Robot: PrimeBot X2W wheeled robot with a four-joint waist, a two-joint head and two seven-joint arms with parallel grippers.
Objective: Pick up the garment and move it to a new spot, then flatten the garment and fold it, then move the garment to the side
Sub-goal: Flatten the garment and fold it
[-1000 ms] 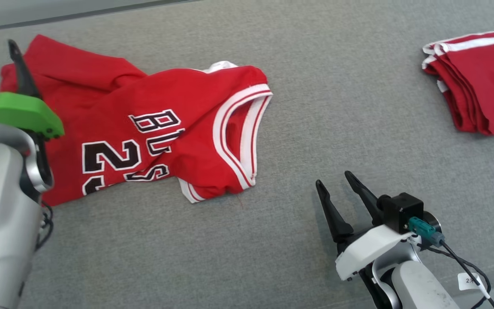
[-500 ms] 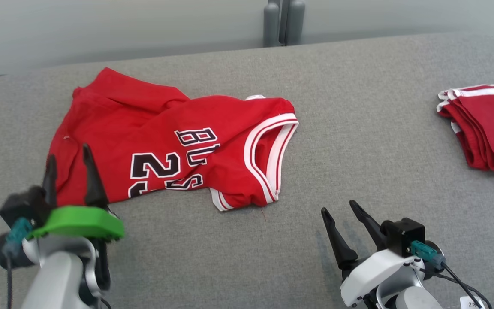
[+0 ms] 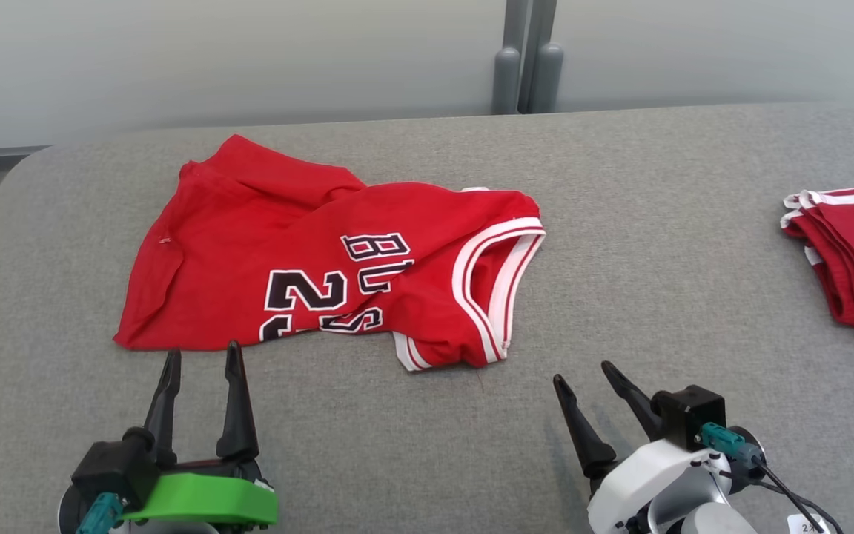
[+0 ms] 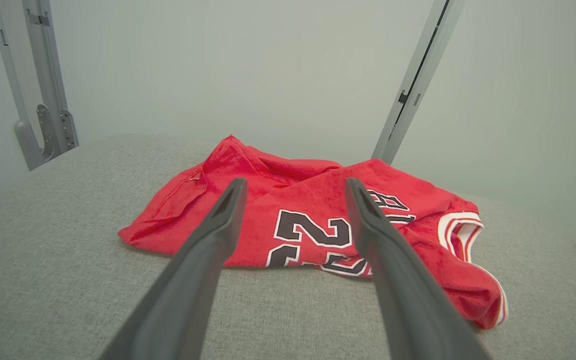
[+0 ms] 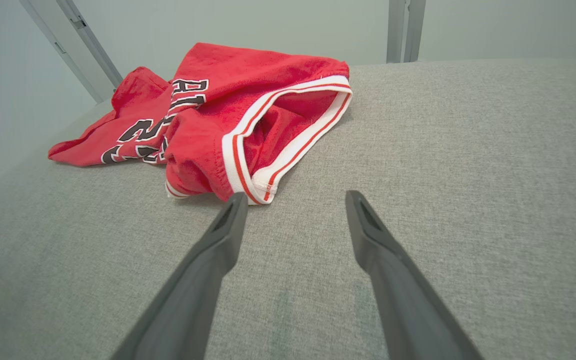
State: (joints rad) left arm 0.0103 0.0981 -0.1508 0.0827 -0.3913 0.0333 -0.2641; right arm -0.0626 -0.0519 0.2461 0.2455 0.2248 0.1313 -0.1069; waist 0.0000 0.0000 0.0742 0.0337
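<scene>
A crumpled red jersey [image 3: 308, 259] with black-and-white lettering and white-striped trim lies on the grey padded table, left of centre. It also shows in the left wrist view as the jersey [image 4: 293, 220] and in the right wrist view as the jersey [image 5: 228, 115]. My left gripper [image 3: 201, 360] stands open just short of the jersey's near left edge, nothing between its fingers. My right gripper [image 3: 584, 372] is open over bare table, to the right of the jersey's striped armhole [image 5: 288, 130].
A folded red garment with white stripes [image 3: 853, 252] lies at the table's right edge. Grey posts [image 3: 527, 67] rise behind the far edge of the table [image 3: 657, 222]. Bare grey surface lies between the jersey and the folded garment.
The head camera has tilted up, showing the wall and table's far edge. My left arm has drawn back from over the jersey to the near edge. The jersey lies as before.
</scene>
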